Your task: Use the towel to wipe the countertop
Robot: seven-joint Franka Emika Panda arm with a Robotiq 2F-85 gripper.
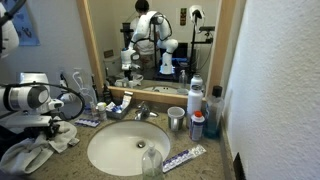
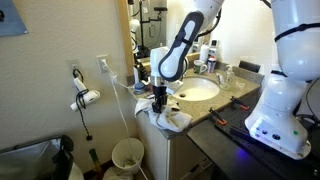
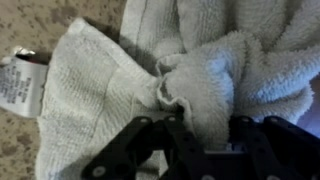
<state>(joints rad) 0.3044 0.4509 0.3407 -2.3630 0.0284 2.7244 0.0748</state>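
1. Black two-finger tool (image 3: 205, 128): in the wrist view the jaws sit on either side of a raised ridge of cloth and look pressed onto it, so it reads as pinching the cloth. The contact line itself is dark and partly hidden.
2. White terry-cloth towel (image 3: 100, 90): crumpled, thick looped pile, several folds heaped on each other, and one flatter flap spread out to the side. A white printed care tag (image 3: 15, 80) sticks out at that flap's edge.
3. Handling, my judgement: light, soft and limp, with no stiffness. It will drag and bunch rather than slide as a pad. The pile grips well, so slip risk is low. Not fragile.
4. Where to hold, my judgement: the bunched ridge in the middle, where there are multiple layers to bite. A single edge or the tag would let the rest trail.
5. Speckled brown stone surface (image 3: 18, 150): hard and flat, and the towel lies right on it. It probably needs downward pressure to wipe, not just a tow.
6. In an exterior view the towel (image 2: 172, 122) sits at the corner of the surface (image 2: 235, 92) with part hanging over the front edge. The tool (image 2: 158, 103) points down into it.
7. In an exterior view the towel (image 1: 40, 150) is just beside the white oval sink basin (image 1: 115, 150), and the tool (image 1: 52, 128) is above it.
8. Further back are a chrome faucet (image 1: 143, 110), then a wood-framed wall mirror (image 1: 150, 40).
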